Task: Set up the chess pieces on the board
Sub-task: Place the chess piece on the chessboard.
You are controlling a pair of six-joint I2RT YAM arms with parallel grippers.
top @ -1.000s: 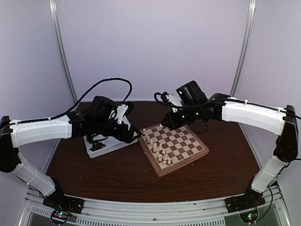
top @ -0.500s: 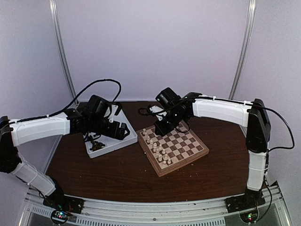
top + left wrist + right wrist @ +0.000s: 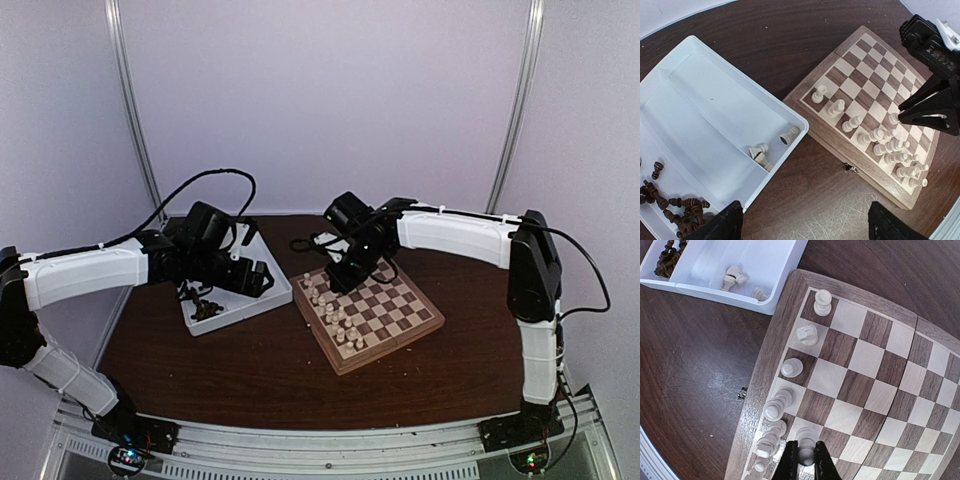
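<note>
Board (image 3: pixel 762 365): askew at table (image 3: pixel 200 360) centre, one corner almost touching the tray (image 3: pixel 715 100).

Cream pieces (image 3: pixel 806 334): one row along the board edge facing the tray. A second row inside it is filled only toward the board's near corner, so this side looks partly set.

Right gripper (image 3: pixel 805 445): low over that second row, fingers closed tight on the held piece (image 3: pixel 805 436), a cream one. The grip comes from above at a slant, probably so the crowded neighbours just beside it are not knocked. Whether its base touches the square cannot be told.

Left gripper (image 3: pixel 805 220): claw spread wide, empty, hanging over the tray's board-side edge, likely placed for the next pick.

Tray: at the table's left, just beside the board. Three spare cream pieces (image 3: pixel 762 152) lie at the board end of one compartment.

Dark pieces (image 3: pixel 680 210): heaped in the tray's outer compartment. None stand on the board, so that side is not yet begun.
</note>
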